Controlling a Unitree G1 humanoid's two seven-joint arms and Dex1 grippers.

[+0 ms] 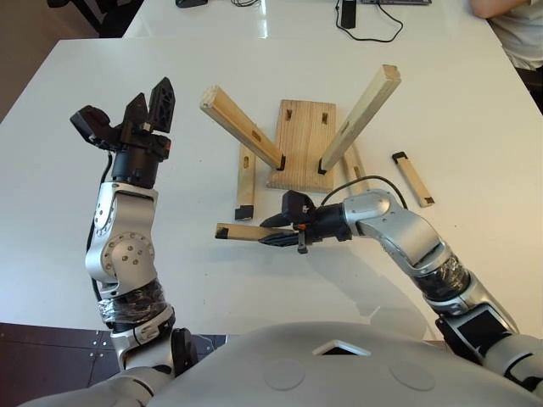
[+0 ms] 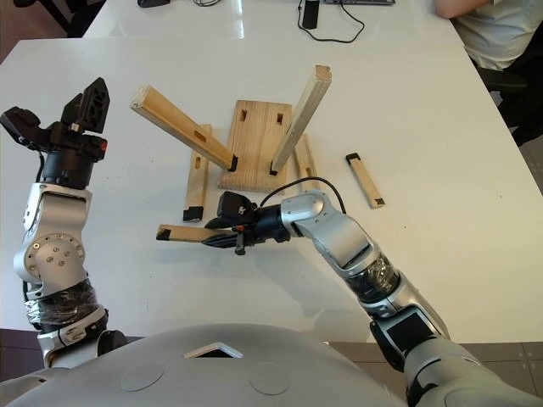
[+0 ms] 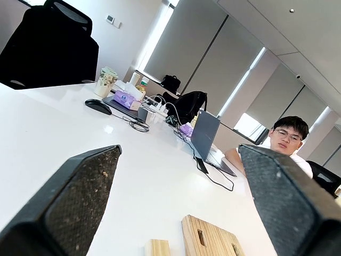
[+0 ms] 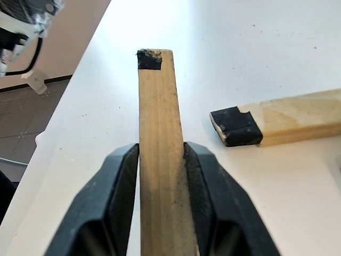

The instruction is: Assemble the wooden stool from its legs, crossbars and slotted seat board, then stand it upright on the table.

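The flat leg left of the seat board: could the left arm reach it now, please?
Probably yes: the open left gripper hovers left of the leg, with only bare table between them.

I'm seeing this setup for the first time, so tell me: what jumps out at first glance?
The seat board lies flat on the table, with a left leg and a right leg jutting up from it, splayed apart. Just in front of it, the right gripper is shut on a black-tipped crossbar. The left gripper is raised at the left, open and empty.

The right hand (image 1: 261,231) hides one end of the crossbar (image 1: 237,231) it grips.
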